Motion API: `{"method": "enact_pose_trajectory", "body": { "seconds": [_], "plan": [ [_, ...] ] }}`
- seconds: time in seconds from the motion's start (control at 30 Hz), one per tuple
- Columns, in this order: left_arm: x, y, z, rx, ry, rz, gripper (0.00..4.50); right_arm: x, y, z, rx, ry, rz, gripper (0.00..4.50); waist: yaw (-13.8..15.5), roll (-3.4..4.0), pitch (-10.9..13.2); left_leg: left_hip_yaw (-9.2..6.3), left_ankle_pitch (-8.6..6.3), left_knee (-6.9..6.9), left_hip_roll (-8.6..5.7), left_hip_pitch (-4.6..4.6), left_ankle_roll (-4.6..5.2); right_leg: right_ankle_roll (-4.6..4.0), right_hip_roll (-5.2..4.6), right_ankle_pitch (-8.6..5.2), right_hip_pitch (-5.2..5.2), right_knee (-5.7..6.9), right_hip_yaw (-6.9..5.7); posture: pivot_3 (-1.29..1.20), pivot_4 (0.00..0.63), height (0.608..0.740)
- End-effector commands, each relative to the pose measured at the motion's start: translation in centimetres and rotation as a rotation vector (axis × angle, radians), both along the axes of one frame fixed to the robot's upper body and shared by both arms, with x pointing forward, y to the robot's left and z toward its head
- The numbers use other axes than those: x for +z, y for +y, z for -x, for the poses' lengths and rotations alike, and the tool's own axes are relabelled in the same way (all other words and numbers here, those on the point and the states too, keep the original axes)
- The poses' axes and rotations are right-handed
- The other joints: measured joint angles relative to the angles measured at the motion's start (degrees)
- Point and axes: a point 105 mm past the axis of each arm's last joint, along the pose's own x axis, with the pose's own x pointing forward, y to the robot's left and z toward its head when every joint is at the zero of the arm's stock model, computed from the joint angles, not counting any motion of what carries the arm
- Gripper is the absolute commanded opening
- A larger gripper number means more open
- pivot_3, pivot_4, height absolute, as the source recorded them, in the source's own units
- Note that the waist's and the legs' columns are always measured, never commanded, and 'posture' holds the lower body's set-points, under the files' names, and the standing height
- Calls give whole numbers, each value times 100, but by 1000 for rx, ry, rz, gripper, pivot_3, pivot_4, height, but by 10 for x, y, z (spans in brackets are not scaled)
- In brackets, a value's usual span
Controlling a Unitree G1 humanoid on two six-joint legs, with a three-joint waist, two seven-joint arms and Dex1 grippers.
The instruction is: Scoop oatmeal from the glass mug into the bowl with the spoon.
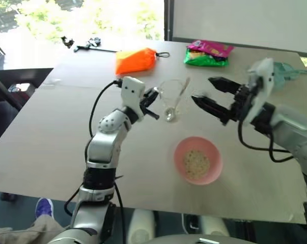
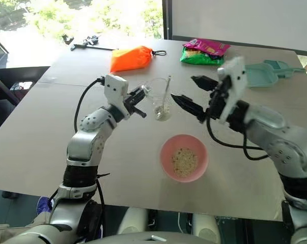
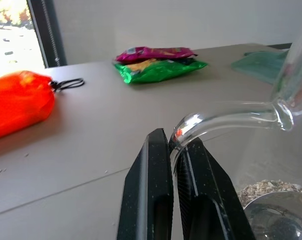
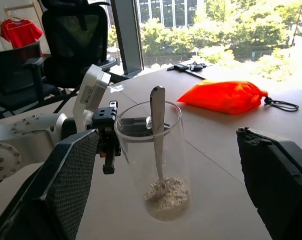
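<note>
- The glass mug [image 2: 161, 100] is held upright over the grey surface [image 2: 51, 147], about in the middle, between the two arms.
- A little oatmeal [image 4: 166, 195] lies at the bottom of the glass mug.
- The spoon [image 4: 158, 135] stands in the glass mug. Its small end is down in the oatmeal and its long handle leans on the rim and sticks out at the top.
- The left gripper [image 2: 139, 104] is just left of the glass mug. Its jaws are pinched tight on the mug's clear handle [image 3: 226, 117].
- The right gripper [image 2: 188, 96] is just right of the glass mug. Its jaws stand wide apart and hold nothing. They point at the mug but do not touch it.
- The bowl [image 2: 184, 157] is pink and sits nearer than the glass mug, a bit to the right. Some more oatmeal lies in the middle of it.
- An orange bag [image 2: 131, 58] lies on the far side of the surface, to the left.
- A green and pink snack packet [image 2: 204, 52] lies far back, right of the orange bag.
- A teal dustpan [image 2: 268, 72] lies at the far right.
- A small black tool [image 2: 84, 41] lies at the far left edge.
</note>
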Motion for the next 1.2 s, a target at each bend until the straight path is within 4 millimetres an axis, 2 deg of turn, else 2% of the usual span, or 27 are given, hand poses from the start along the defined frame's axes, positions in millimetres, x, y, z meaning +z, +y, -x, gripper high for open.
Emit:
{"method": "enact_pose_trajectory", "body": {
  "seconds": [0.03,0.1,0.23,0.3,0.33,0.57,0.67,0.8,0.9,1.07,1.2],
  "plan": [
    [8,27,-8,85,-59,25,0,-9,-29,30,10,-73,135,4411,19,-1,0,-2,0,0,0,2,0,0,0,0,2,-1,-1,0,150,740],
    [1,44,-15,137,-44,19,0,-27,-49,40,-39,-64,243,4411,63,-4,0,-11,0,-3,-4,1,0,2,-1,-1,10,-10,-8,0,150,740],
    [-9,60,-22,186,-26,-24,0,-40,-66,54,-65,-147,315,4411,-5,-5,1,-4,-1,2,-4,13,1,4,-1,-2,14,-2,4,0,150,740],
    [-10,61,-22,186,-25,-33,0,-42,-70,60,-58,-168,305,4411,2,-8,1,-6,-1,2,-8,22,3,6,-1,-3,23,1,4,0,150,740],
    [-11,60,-23,183,-27,-36,0,-43,-72,63,-57,-178,297,4411,-1,-8,1,-22,-14,-1,-6,57,24,7,1,-6,64,-2,-9,0,150,740],
    [-10,66,-24,199,-22,-14,0,-35,-74,80,15,-202,197,4411,-1,-9,0,-26,-13,3,-7,60,23,6,1,-5,70,1,-9,0,150,740],
    [-10,68,-21,193,-20,-6,954,-32,-76,80,28,-206,183,4500,-1,-9,0,-28,-13,3,-7,60,23,5,1,-4,70,1,-10,0,150,740],
    [-7,72,-14,193,-19,-14,2808,-34,-81,80,28,-188,188,4500,-2,-9,0,-28,-13,3,-7,59,23,5,0,-5,70,0,-9,0,150,740],
    [-9,77,-1,186,4,-56,4263,-40,-89,77,2,-154,212,4500,-7,-8,0,-28,-13,2,-7,59,22,6,0,-5,71,-1,-9,0,150,740],
    [-8,82,37,108,30,-60,4263,-64,-119,72,-101,-72,321,4500,-2,-7,-1,-36,-13,-2,-6,61,22,5,-1,-5,70,-1,-8,0,150,740],
    [-20,75,82,-77,111,-82,4263,-85,-157,59,-269,13,394,4500,-25,-4,-3,-47,-14,-1,-6,66,23,5,-3,-6,71,-1,-4,0,150,740]
  ]
}}
